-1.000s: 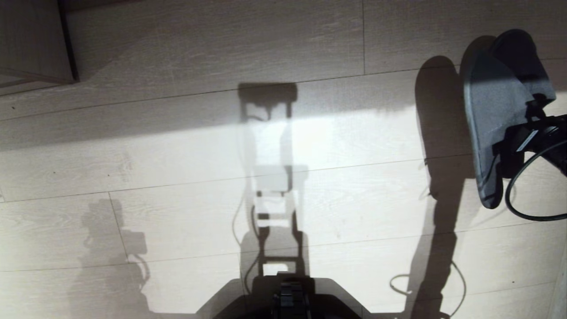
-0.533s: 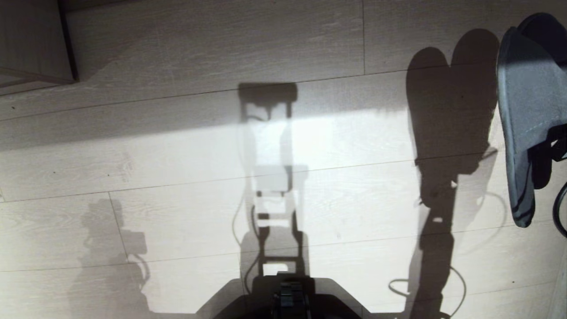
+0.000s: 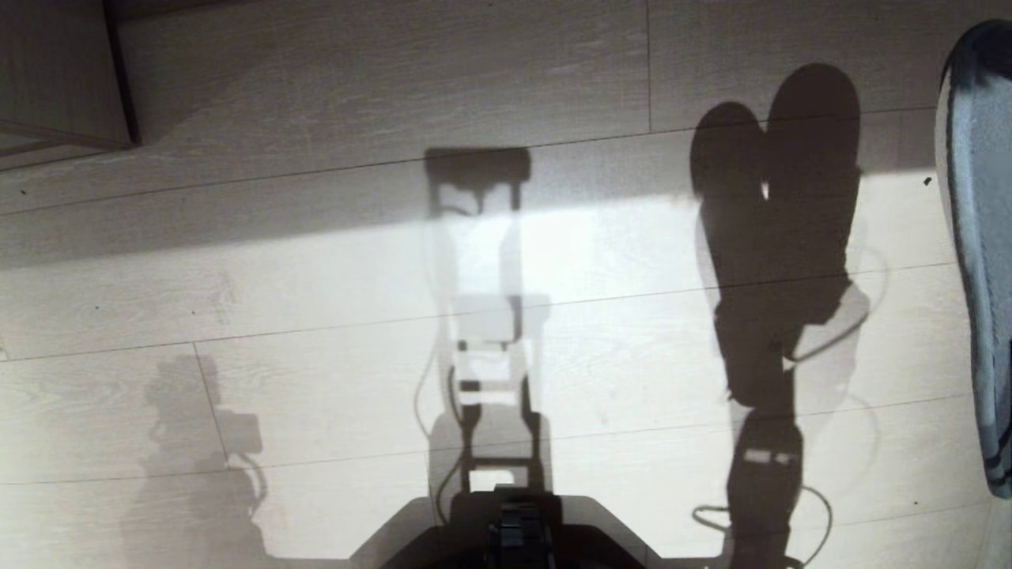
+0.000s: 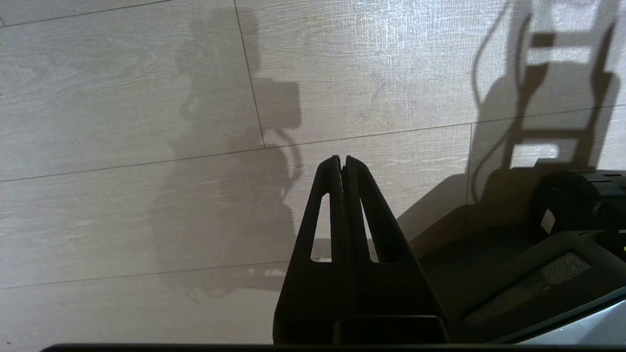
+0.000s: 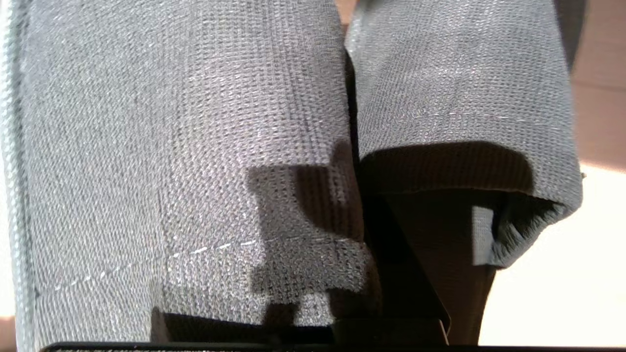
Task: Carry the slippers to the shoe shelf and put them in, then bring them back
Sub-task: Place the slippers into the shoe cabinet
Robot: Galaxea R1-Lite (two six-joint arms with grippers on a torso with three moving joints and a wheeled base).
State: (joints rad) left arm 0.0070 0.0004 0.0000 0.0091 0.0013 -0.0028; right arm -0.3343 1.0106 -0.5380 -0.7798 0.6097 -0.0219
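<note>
No readable writing or brand on anything in sight. The slippers: grey-blue woven fabric, pale stitched seam, lighter sole edge; they hang at my right, above the pale plank floor, casting twin shadows. My right gripper is pinched on their fabric. My left gripper is pressed together, empty, over the floor.

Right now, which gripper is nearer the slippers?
Right. The right gripper is shut on the slippers, holding them off the floor at the head view's right edge. The left gripper hangs shut and empty over bare floor, well away from them.
</note>
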